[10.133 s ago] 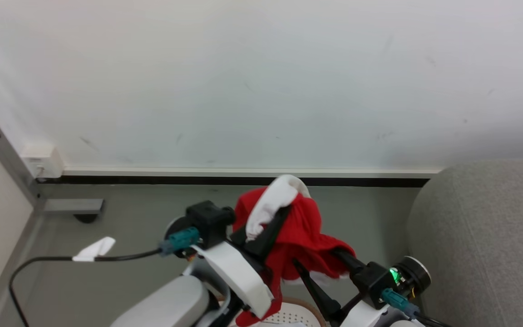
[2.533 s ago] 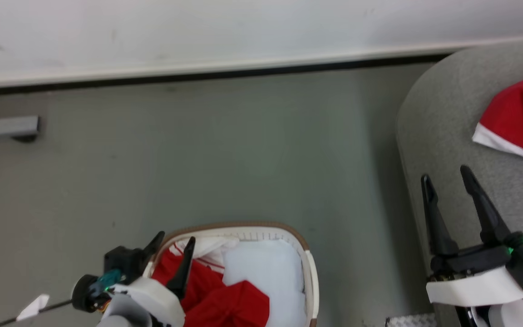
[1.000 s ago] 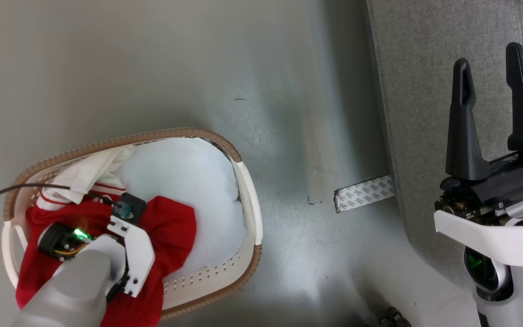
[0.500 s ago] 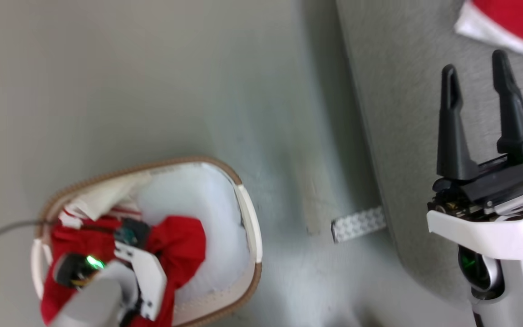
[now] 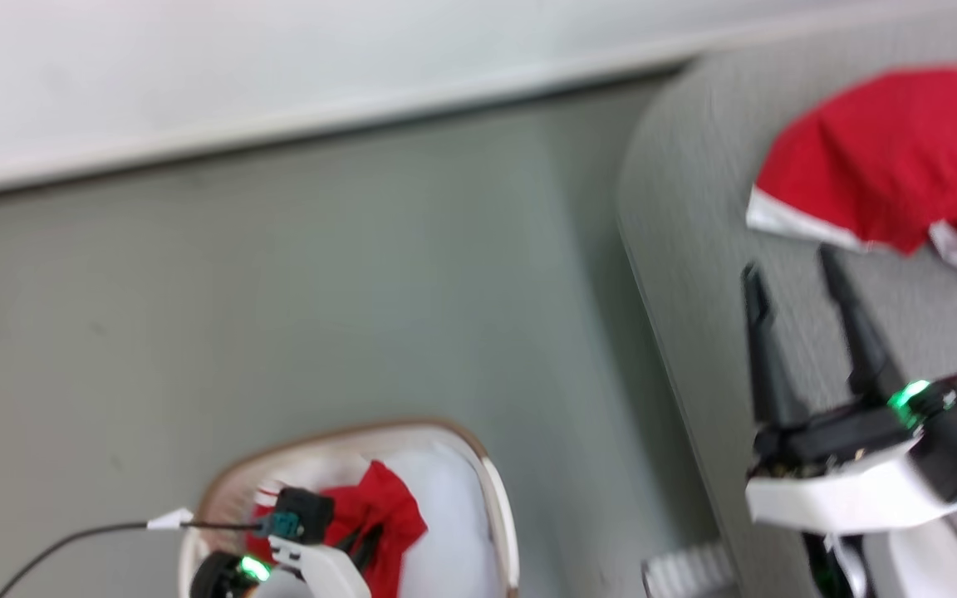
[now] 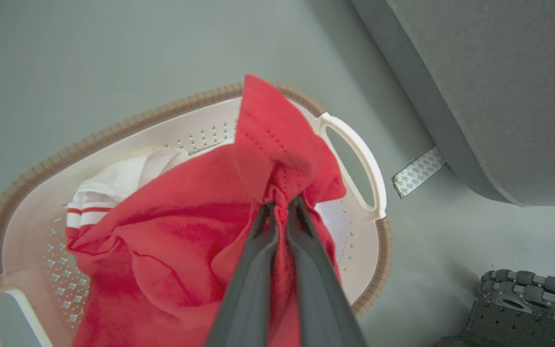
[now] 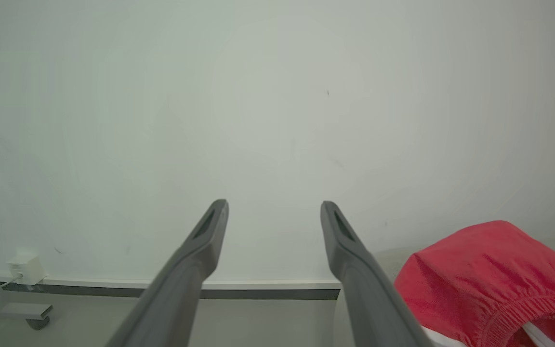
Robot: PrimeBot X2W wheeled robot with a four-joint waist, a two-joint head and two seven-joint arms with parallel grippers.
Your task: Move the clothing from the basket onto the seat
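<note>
The left hand (image 6: 281, 205) is pinched tight on a bunched fold of the red garment (image 6: 171, 231) in the basket (image 6: 128, 144). The grey seat (image 5: 694, 249) lies off to its right, where the right hand (image 5: 787, 262) hovers, spread wide and empty.

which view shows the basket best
Left wrist view: the basket is close, sharp, nearly whole, perforations clear. Head view has its blurred far end at the bottom edge. Right wrist view faces the wall.
</note>
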